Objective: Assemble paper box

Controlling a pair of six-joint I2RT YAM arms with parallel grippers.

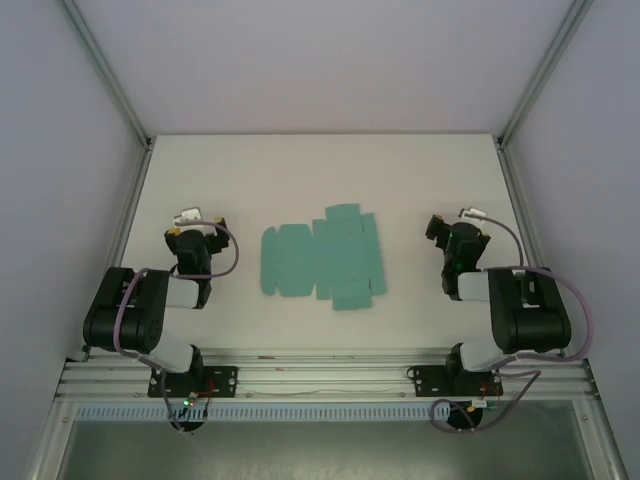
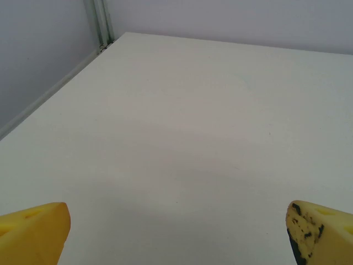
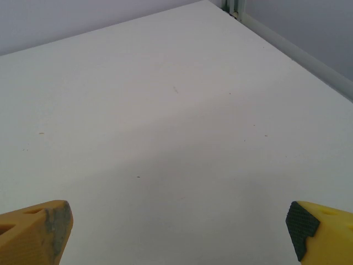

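Note:
The paper box point(image 1: 322, 258) is a flat teal-green die-cut sheet with flaps and tabs, lying spread out in the middle of the white table point(image 1: 320, 170). My left gripper point(image 1: 190, 222) rests folded back to the sheet's left, well apart from it. My right gripper point(image 1: 447, 228) sits to the sheet's right, also apart. In the left wrist view the left gripper point(image 2: 179, 234) is open, its yellow fingertips point(image 2: 36, 232) wide apart over bare table. The right gripper point(image 3: 179, 234) is open too, with nothing between its yellow fingertips point(image 3: 322, 232).
Metal frame posts point(image 1: 110, 75) and pale walls enclose the table on the left, right and back. An aluminium rail point(image 1: 320, 375) runs along the near edge by the arm bases. The table's far left corner post point(image 2: 99, 25) shows ahead of the left wrist.

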